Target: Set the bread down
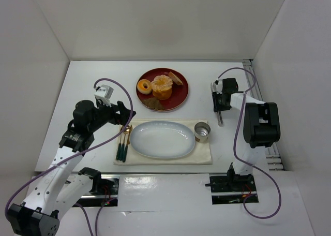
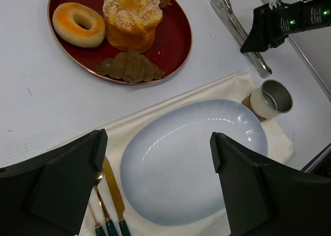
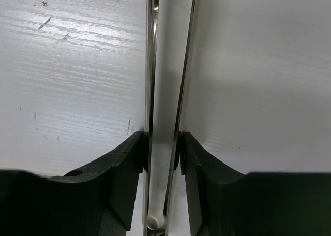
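Right tool [image 3: 163, 153] clenches tongs [image 3: 151, 65], seemingly near table edge [image 1: 227, 137]; left tool [image 2: 160, 179] released

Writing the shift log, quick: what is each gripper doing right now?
Left gripper: open, holding nothing.
Right gripper: closed on the tongs.
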`<move>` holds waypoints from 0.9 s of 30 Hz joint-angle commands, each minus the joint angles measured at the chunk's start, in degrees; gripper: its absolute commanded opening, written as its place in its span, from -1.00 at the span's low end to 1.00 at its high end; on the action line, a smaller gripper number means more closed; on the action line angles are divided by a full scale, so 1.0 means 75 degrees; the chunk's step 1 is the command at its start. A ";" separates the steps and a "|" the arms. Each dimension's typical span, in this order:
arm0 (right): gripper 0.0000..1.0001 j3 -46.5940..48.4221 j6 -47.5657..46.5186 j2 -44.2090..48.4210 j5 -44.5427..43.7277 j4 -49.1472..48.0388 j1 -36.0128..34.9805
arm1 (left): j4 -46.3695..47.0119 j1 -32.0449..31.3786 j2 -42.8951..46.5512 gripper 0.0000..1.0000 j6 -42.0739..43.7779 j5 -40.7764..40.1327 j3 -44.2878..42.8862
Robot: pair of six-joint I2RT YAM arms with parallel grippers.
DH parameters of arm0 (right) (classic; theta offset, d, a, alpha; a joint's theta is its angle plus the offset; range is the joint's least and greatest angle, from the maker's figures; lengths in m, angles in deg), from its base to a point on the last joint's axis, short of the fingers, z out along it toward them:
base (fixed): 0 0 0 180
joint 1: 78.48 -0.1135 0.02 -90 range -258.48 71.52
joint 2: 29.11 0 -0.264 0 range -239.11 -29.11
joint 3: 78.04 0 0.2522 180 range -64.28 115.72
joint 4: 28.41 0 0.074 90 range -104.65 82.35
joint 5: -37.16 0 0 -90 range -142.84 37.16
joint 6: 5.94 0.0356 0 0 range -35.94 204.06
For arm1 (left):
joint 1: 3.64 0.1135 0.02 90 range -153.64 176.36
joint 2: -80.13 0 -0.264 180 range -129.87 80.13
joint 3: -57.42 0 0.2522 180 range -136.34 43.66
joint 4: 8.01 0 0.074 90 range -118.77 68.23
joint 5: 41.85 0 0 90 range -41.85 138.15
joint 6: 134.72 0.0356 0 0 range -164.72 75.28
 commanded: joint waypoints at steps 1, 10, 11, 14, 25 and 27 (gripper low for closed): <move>-0.15 0.0126 -0.0121 0.0036 0.0066 0.0239 -0.0049 | 0.0335 0.0021 0.0123 1.00 0.0225 0.0184 -0.0106; -0.18 -0.0014 -0.0484 0.1886 0.0592 0.0202 -0.0049 | 0.0335 0.0021 0.0123 1.00 0.0225 0.0184 -0.0106; -0.18 -0.0015 -0.0566 0.2017 0.0721 0.0203 -0.0049 | 0.0335 0.0021 0.0123 1.00 0.0225 0.0184 -0.0106; -0.18 -0.0015 -0.0637 0.2556 0.0955 0.0367 -0.0049 | 0.0335 0.0021 0.0123 1.00 0.0225 0.0184 -0.0106; -0.18 0.1214 -0.0777 0.3775 0.2197 0.1748 -0.0399 | 0.0335 0.0021 0.0123 1.00 0.0225 0.0113 -0.0106; -0.13 0.1402 -0.0777 0.3776 0.2397 0.1948 -0.0656 | 0.0335 0.0021 0.0123 1.00 0.0225 0.0113 -0.0106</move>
